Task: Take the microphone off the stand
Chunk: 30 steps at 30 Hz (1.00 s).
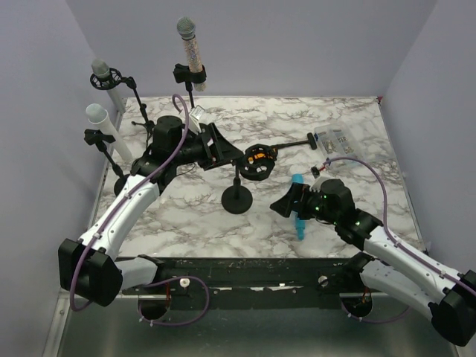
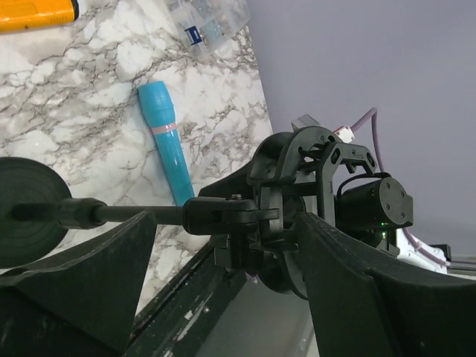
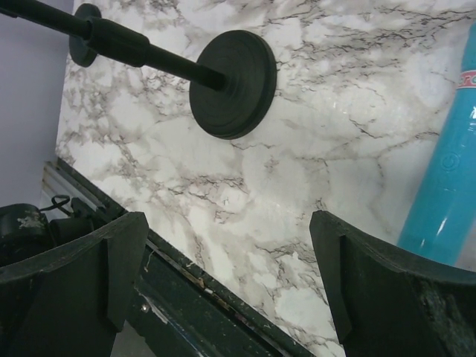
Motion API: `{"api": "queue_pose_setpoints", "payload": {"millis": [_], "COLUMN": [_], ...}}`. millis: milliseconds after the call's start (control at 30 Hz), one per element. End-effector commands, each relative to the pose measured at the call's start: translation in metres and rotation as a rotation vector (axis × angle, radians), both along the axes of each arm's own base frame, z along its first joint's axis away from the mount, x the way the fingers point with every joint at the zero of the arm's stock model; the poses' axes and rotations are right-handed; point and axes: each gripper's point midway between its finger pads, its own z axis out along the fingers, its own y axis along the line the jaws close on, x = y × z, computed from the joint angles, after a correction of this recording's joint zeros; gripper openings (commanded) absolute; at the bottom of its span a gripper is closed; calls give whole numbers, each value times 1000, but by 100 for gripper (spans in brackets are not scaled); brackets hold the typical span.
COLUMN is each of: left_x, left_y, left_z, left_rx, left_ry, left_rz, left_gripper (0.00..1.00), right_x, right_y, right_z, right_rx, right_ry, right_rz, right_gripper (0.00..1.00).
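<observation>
right fingers [image 3: 387, 297] wide, microphone [image 3: 446, 171] beside, not between

Beyond one jaw in the right wrist view, the turquoise plastic cylindrical microphone [image 3: 446, 171] runs off the picture's right edge. In the left wrist view, an orange object [image 2: 33, 13] far past the jaws is cropped beyond recognition. The black round stand base [image 2: 30, 182] is cut off at the left edge.

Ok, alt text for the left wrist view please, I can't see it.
The stand's empty holder sits between the wide-apart jaws, its round base at far left. Beyond, a blue mic lies on the marble table.
</observation>
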Motion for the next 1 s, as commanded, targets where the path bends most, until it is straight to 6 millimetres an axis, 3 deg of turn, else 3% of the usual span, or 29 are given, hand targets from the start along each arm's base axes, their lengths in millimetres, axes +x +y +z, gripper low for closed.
{"api": "queue_pose_setpoints", "payload": {"millis": [0, 333, 467, 667, 967], "left_x": [-2, 2, 8, 11, 7], "left_y": [0, -4, 1, 13, 28], "left_z": [2, -14, -29, -74, -133], "left_rx": [-42, -31, 24, 127, 214], "left_ry": [52, 80, 80, 98, 148], "left_rz": [12, -12, 22, 74, 141], "left_gripper": [74, 61, 50, 26, 20], "right_x": [6, 13, 15, 19, 21], "right_y": [-9, -12, -11, -13, -12], "right_z": [4, 5, 5, 7, -4], "right_rx": [-35, -63, -73, -87, -101], "right_ry": [-10, -29, -31, -49, -32], "right_rz": [-57, -74, -72, -80, -84], "right_gripper": [100, 100, 100, 100, 100]}}
